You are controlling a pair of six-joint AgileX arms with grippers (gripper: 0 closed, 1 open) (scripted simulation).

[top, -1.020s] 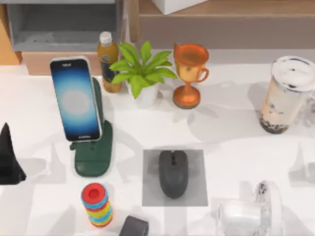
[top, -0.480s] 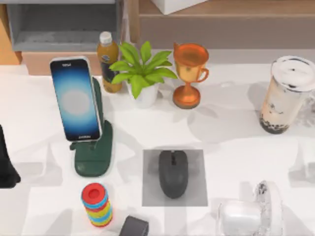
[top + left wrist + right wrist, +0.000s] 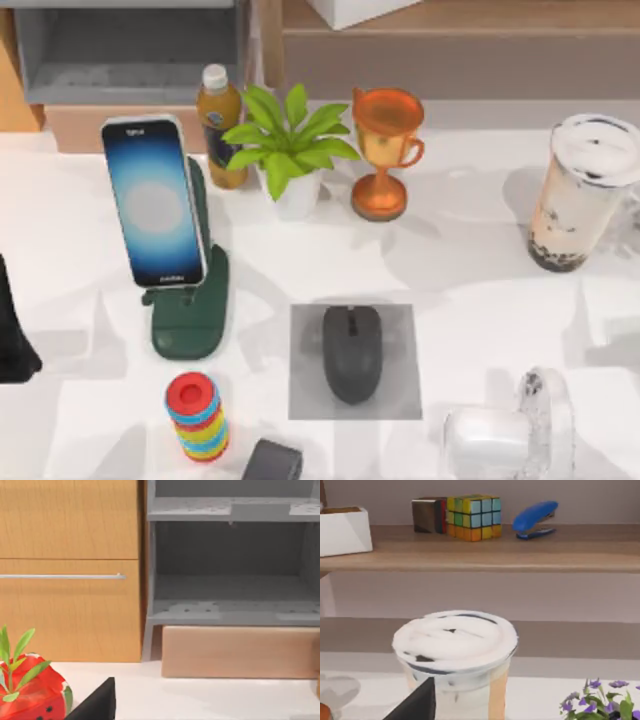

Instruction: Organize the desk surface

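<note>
The desk surface (image 3: 470,290) is a broad white tabletop. A black mouse (image 3: 351,352) lies on a small grey mat (image 3: 400,395) near the front middle. A phone (image 3: 153,203) leans upright on a green stand (image 3: 190,325) at the left. My left gripper (image 3: 10,335) is a dark shape at the table's left edge, apart from every object. One dark finger (image 3: 97,706) shows in the left wrist view over the white top. The right wrist view holds another dark finger (image 3: 417,704) in front of a milk tea cup (image 3: 455,652).
Along the back stand an orange bottle (image 3: 219,120), a potted plant (image 3: 290,150), an orange trophy (image 3: 385,150) and the milk tea cup (image 3: 580,195). A ring stack (image 3: 197,415), a dark box (image 3: 272,462) and a glass mug (image 3: 510,435) sit at the front. Shelving (image 3: 130,55) runs behind.
My left gripper has slid a little to the left, partly past the table's left edge. The shadow near the right edge has shifted. The objects have stayed put.
</note>
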